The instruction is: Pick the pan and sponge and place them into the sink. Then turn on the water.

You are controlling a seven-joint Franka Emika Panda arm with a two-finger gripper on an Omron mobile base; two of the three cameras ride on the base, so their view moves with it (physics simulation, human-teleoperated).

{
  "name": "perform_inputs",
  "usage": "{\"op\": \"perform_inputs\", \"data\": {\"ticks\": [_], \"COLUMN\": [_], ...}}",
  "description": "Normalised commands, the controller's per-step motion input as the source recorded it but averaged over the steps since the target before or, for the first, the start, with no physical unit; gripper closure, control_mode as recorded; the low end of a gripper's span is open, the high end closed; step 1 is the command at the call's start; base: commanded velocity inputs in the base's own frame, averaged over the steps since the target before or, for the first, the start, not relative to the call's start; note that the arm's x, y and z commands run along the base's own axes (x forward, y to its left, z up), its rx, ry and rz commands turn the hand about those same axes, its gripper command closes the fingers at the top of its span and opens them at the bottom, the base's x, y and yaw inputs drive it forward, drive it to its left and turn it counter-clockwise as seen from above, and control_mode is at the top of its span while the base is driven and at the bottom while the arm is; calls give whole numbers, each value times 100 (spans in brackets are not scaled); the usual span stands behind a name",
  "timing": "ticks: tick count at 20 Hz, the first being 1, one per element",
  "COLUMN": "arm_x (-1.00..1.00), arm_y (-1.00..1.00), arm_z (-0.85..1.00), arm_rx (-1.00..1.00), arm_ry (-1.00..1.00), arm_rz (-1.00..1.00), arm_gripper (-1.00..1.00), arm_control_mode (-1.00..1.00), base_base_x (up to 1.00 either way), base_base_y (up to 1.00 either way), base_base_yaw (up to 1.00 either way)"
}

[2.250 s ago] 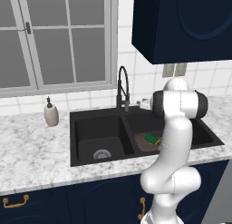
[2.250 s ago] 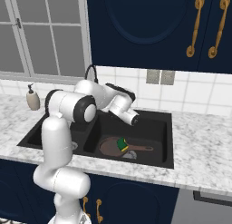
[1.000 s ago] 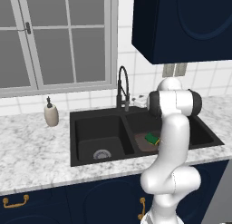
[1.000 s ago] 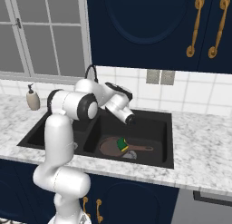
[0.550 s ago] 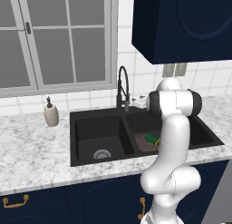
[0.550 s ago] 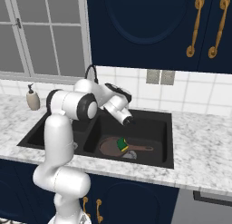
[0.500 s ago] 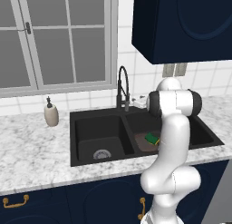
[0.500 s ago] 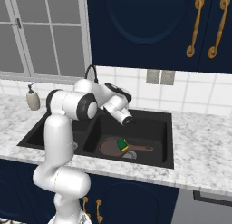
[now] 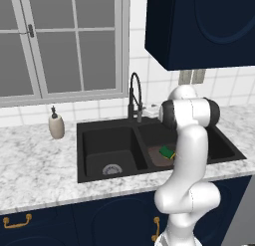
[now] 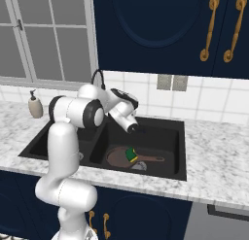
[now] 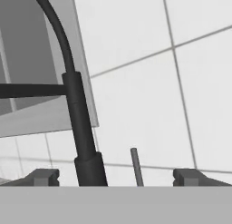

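The pan (image 10: pixel 122 157) lay in the sink's (image 10: pixel 160 173) right basin with the sponge (image 10: pixel 131 154) on it, so only the water remained. The end effector (image 11: pixel 115 177), fingers apart and empty, faced the faucet (image 11: pixel 78 123) and its thin lever (image 11: pixel 136 166), apparently to flip it.

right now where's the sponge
The sponge lies on the pan in the right basin of the sink; the left base view shows it just left of the arm.
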Motion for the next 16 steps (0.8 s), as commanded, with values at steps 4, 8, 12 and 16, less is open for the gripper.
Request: {"op": "perform_inputs", "data": {"ticks": [4, 8, 12, 16], "arm_x": [16, 13, 4, 7], "arm_y": [0, 0, 0, 0], "arm_z": [0, -1, -14, -10], "arm_rx": [0, 0, 0, 0], "arm_ry": [-5, -4, -2, 0], "arm_rz": [-6, -7, -4, -3], "arm_gripper": [-100, -100, -100, -100], "arm_control_mode": [-100, -100, -100, -100], "base_base_x": [0, 0, 0, 0], "base_base_y": [0, 0, 0, 0], "base_base_yaw": [0, 0, 0, 0]}}
